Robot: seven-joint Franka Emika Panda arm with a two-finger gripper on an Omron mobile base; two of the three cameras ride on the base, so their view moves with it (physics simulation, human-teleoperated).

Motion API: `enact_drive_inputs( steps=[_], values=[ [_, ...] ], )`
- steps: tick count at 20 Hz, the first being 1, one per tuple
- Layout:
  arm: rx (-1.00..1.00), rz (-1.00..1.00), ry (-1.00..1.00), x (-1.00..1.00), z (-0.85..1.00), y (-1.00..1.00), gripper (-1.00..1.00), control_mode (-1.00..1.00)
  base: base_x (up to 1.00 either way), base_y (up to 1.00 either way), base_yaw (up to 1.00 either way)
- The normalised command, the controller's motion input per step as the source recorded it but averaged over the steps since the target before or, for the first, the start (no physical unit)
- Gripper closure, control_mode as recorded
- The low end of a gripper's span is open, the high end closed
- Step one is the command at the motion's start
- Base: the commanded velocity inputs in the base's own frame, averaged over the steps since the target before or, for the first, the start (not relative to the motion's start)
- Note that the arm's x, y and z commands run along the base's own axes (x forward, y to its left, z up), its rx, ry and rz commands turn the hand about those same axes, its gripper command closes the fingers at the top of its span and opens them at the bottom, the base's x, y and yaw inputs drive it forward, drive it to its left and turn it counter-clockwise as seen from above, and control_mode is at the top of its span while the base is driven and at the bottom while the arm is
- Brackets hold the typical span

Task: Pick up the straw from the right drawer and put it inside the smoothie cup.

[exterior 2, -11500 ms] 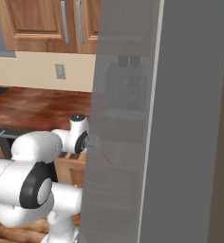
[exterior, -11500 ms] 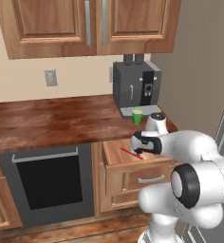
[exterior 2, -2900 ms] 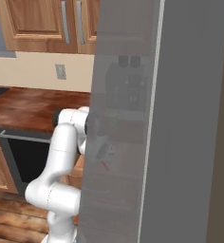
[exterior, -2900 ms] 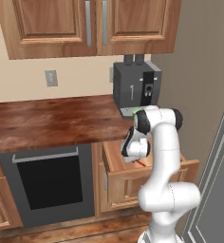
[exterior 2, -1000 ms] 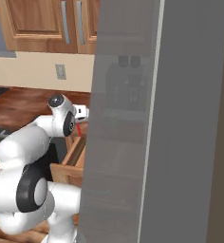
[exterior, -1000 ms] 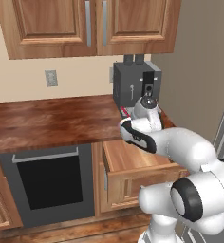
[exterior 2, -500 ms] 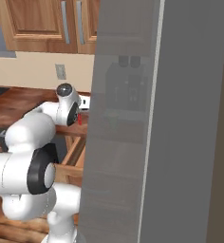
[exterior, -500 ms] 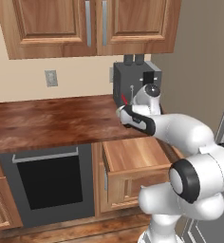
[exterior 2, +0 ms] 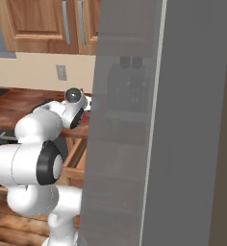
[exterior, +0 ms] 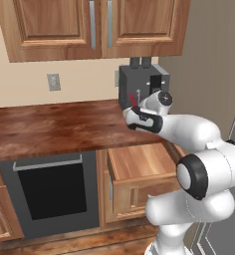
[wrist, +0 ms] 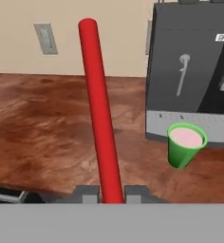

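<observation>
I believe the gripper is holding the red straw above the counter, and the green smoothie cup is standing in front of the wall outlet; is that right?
Not quite. The gripper does hold the red straw above the counter, but the green smoothie cup stands in front of the dark grey coffee machine, not the wall outlet. The hand view shows this: the outlet is far off to the other side of the straw.

Even bright rendered light, faint shadows, sharp, no glare

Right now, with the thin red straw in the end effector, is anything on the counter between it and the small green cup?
Nothing visible. The thin red straw, clamped in the end effector, has bare brown wooden countertop between it and the small green cup, which stands just before the dark grey coffee machine.
</observation>
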Motion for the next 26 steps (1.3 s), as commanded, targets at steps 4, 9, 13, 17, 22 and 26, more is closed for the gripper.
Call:
enact_drive_inputs(
  steps=[4,9,13,17,22,26],
  values=[
    [0.00,-0.13,-0.15,0.29,0.00,-0.01,1.00,-1.00,0.00,0.00,0.00],
    [0.00,-0.10,-0.02,0.15,0.09,-0.10,1.00,-1.00,0.00,0.00,0.00],
    [-0.06,-0.02,0.09,0.00,0.31,-0.12,1.00,-1.00,0.00,0.00,0.00],
    [-0.22,0.04,0.12,0.00,0.39,-0.09,1.00,-1.00,0.00,0.00,0.00],
    [-0.32,0.15,0.16,0.00,0.33,-0.07,1.00,-1.00,0.00,0.00,0.00],
    [-0.40,0.28,0.18,0.00,0.06,0.00,1.00,-1.00,0.00,0.00,0.00]
  ],
)
